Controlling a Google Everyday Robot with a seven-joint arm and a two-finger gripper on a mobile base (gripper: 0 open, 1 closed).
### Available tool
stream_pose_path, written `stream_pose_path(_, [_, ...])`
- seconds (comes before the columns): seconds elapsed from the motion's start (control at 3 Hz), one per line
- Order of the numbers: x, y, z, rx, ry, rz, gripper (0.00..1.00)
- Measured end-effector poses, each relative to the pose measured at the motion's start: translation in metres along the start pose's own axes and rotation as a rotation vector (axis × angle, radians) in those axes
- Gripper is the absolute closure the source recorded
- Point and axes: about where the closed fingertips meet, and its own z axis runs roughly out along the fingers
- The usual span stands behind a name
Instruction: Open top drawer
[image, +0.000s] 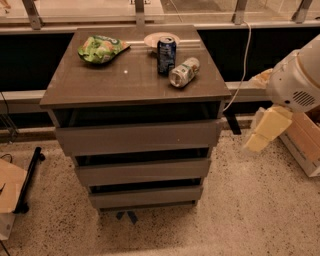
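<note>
The top drawer (137, 137) is the widest grey-brown flat front under the cabinet top (100, 85), with no handle. A dark gap shows between its upper edge and the top. Two narrower drawer fronts sit below it: the middle one (142, 171) and the bottom one (146, 196). My gripper (264, 131), pale yellow under a white round arm housing (297, 80), hangs to the right of the cabinet at about the top drawer's height. It is apart from the drawer and holds nothing that I can see.
On the cabinet top lie a green chip bag (100, 47), a white plate (161, 39), an upright blue can (166, 54) and a tipped can (184, 71). A white cable (245, 60) hangs at the right. Cardboard boxes (305, 145) stand at the far right and a black stand (29, 182) lies at the left.
</note>
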Motion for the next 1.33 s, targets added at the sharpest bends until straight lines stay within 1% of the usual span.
stream_pose_path(0.33, [-0.009,0.012,0.03,-0.046,-0.058,0.008,0.0])
stream_pose_path(0.67, [-0.03,0.025,0.072,-0.096,-0.141,-0.008,0.0])
stream_pose_path(1.0, [-0.048,0.03,0.109,-0.126,-0.216,-0.024,0.0])
stream_pose_path(1.33, [-0.061,0.025,0.143,-0.144,-0.275,-0.035,0.0])
